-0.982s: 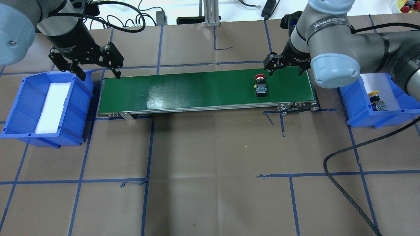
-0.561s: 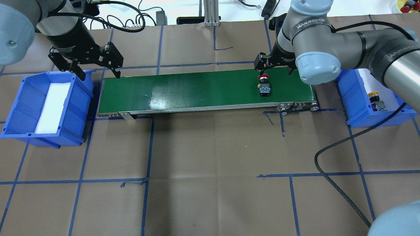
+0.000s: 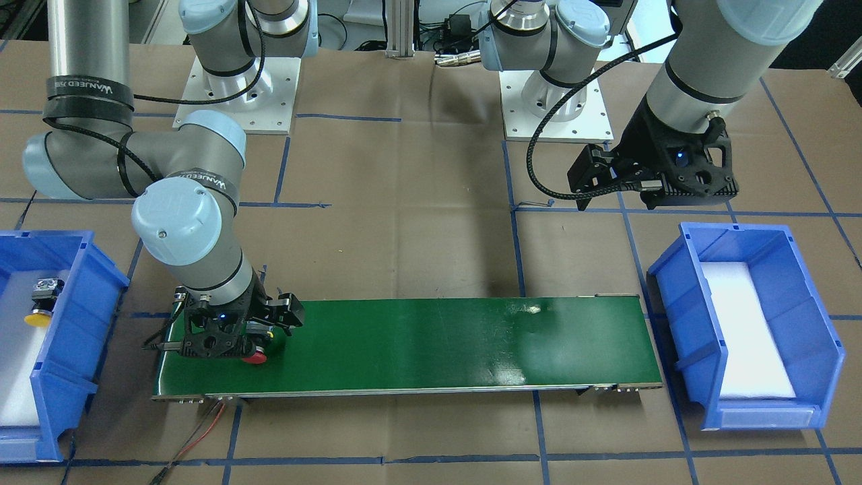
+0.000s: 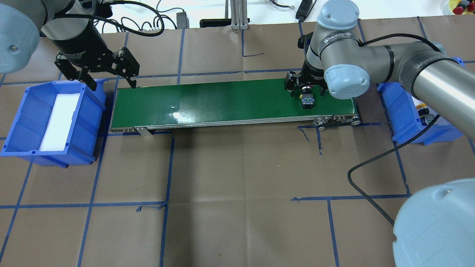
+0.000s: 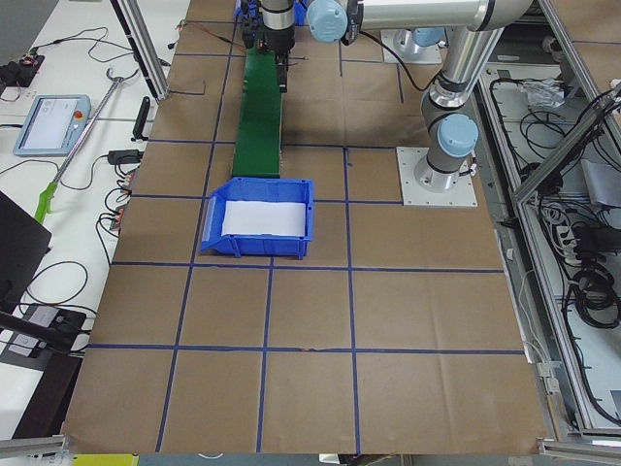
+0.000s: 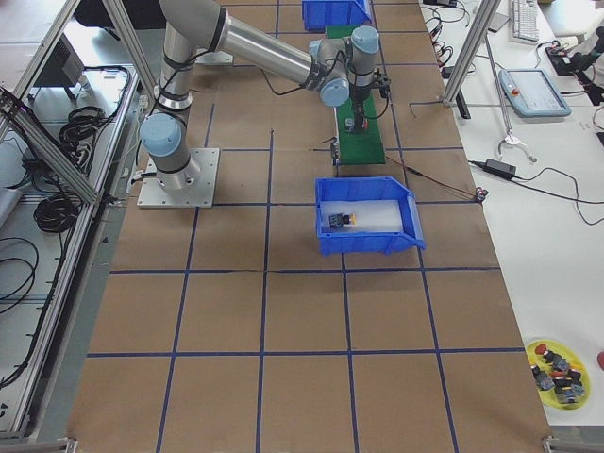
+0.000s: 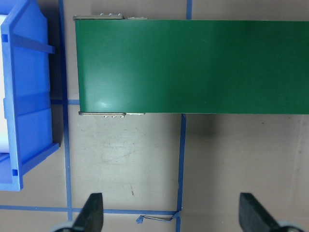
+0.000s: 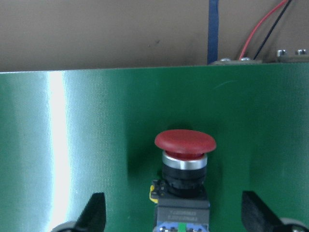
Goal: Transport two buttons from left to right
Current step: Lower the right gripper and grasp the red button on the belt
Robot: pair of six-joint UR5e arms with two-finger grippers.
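Your right wrist view cuts the red button point(image 8: 185, 145) off at six o'clock; overhead, at three o'clock, the right arm point(image 4: 408, 63) hides a small part of the yellow button point(image 4: 424, 111).

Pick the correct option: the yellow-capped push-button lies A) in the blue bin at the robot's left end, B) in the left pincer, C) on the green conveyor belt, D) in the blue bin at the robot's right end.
D: the yellow-capped black push-button lies on white padding inside the blue plastic bin at the robot's right; the green belt carries only the red-capped push-button.
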